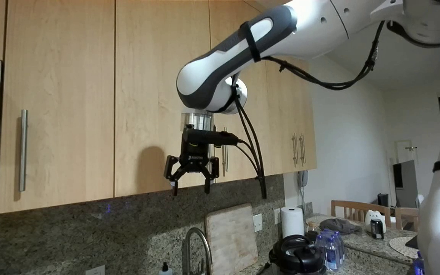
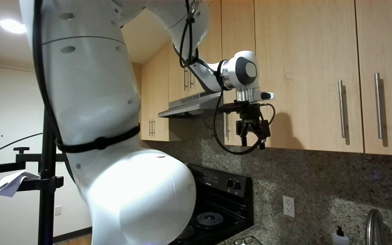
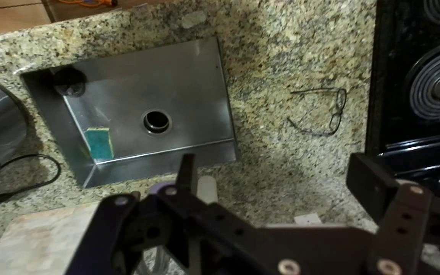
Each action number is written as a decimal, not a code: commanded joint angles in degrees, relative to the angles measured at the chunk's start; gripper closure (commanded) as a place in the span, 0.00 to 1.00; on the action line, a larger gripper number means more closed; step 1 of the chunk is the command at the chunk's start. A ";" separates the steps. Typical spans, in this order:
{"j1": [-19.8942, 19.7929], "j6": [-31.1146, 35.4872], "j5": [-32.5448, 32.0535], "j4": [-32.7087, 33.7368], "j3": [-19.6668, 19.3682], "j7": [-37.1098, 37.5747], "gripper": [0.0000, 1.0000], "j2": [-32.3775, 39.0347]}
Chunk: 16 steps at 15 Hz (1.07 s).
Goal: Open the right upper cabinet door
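The right upper cabinet door point(image 1: 257, 109), light maple wood, hangs flush with its neighbours and is partly covered by the arm in an exterior view. Its vertical metal bar handle point(image 1: 225, 158) shows just beyond my wrist. From elsewhere the same door point(image 2: 391, 44) and handle point(image 2: 379, 105) are unobstructed. My gripper point(image 1: 191, 187) points downward before the wide middle door point(image 1: 159, 95), near its lower edge and apart from the target handle. Its fingers are spread with nothing between them, as the gripper point(image 3: 273, 168) in the wrist view confirms. No cabinet door shows in that wrist view.
Beneath lie a steel sink point(image 3: 174, 80), eyeglasses point(image 3: 338, 110) and a black stove point(image 3: 382, 76). A faucet point(image 1: 201, 233), cutting board point(image 1: 229, 236) and black-lidded cooker point(image 1: 296, 248) stand along the counter. Beside the upper doors is a range hood point(image 2: 196, 103). Loose cables point(image 1: 256, 152) hang from the wrist.
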 commanded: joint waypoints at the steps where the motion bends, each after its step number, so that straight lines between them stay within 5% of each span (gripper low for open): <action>1: -3.34 1.67 -6.52 1.79 1.34 8.96 0.00 0.86; 13: -11.86 1.03 -24.18 1.08 0.84 35.12 0.00 -7.37; 16: -9.93 1.22 -21.60 3.28 -0.50 30.95 0.00 -4.94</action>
